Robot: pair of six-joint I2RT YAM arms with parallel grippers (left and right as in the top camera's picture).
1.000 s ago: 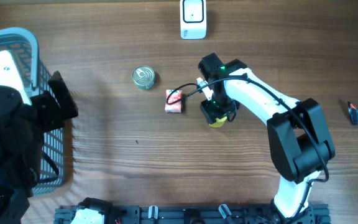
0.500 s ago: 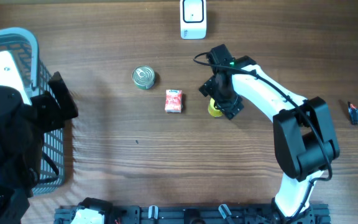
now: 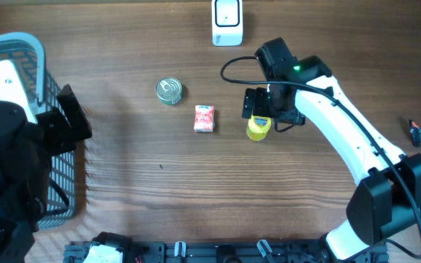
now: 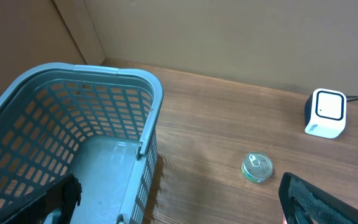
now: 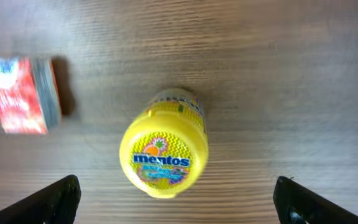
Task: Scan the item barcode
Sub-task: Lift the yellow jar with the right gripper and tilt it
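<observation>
The small yellow plastic Mentos tub (image 3: pixel 258 129) stands upright on the wooden desk (image 3: pixel 196 197), its printed lid facing up, well apart from the white box-shaped barcode scanner (image 3: pixel 227 22) at the far edge.

- Overhead: fixed high, straight down, whole bench (image 3: pixel 159 204) in frame.
- Left wrist: high over the basket (image 4: pixel 104 106) at the bench's left, tilted, facing the far wall (image 4: pixel 229 37); shares basket, can (image 4: pixel 257 168), white scanner (image 4: pixel 325 113) with overhead.
- Right wrist: close, straight down on Mentos tub (image 5: pixel 163 152); shares it and red packet (image 5: pixel 20 93) with overhead.
</observation>
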